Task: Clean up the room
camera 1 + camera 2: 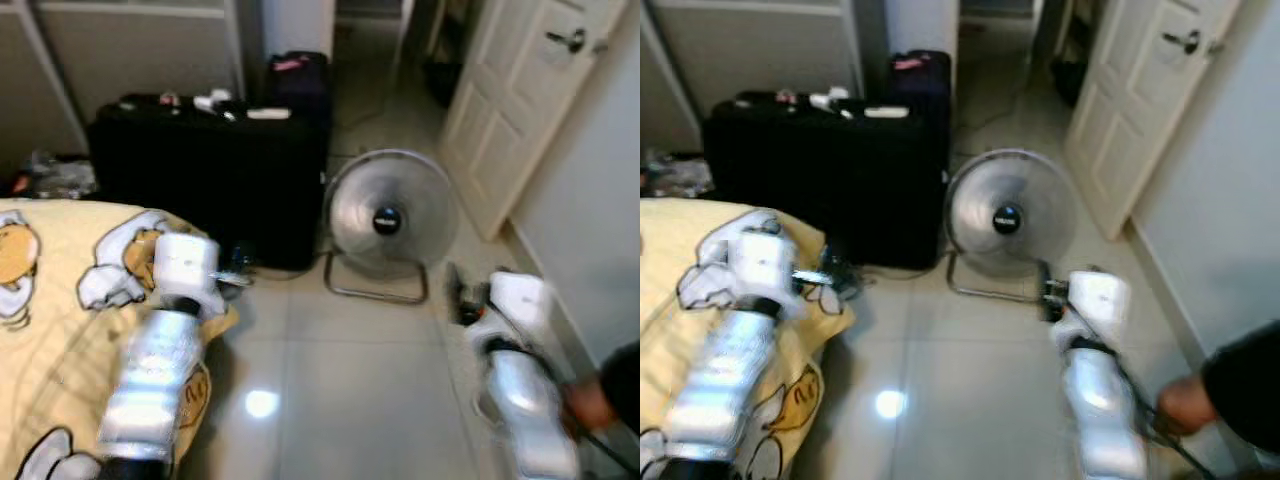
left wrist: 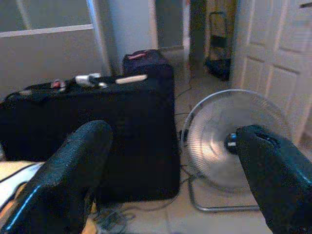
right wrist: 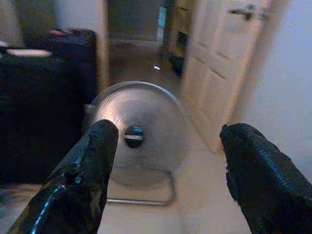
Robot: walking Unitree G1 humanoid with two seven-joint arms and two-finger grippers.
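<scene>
The left gripper (image 2: 170, 170) is spread and empty above the yellow bedspread (image 1: 50, 300) at near left; the black suitcase (image 1: 200, 180) stands beyond. The right gripper (image 3: 165, 165) is likewise released, facing the floor fan (image 1: 388, 220). Select one loose item, such as the clutter (image 1: 230, 105) atop the suitcase, and approach squarely, clear of the fan.

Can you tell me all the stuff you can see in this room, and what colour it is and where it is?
floor fan: one, silver, standing on the tiled floor between the suitcase and the door
large suitcase: one, black, beside the fan, small items lying on its top
smaller bag: one, dark, behind the large suitcase
bedspread: one, yellow with cartoon figures, on the robot's left
door: one, white, on the right, metal handle
person's hand: one, at the lower right, by the right arm, dark sleeve
left end effector: one, black fingers open, over the bedspread's edge
right end effector: one, black fingers open, pointing at the fan
</scene>
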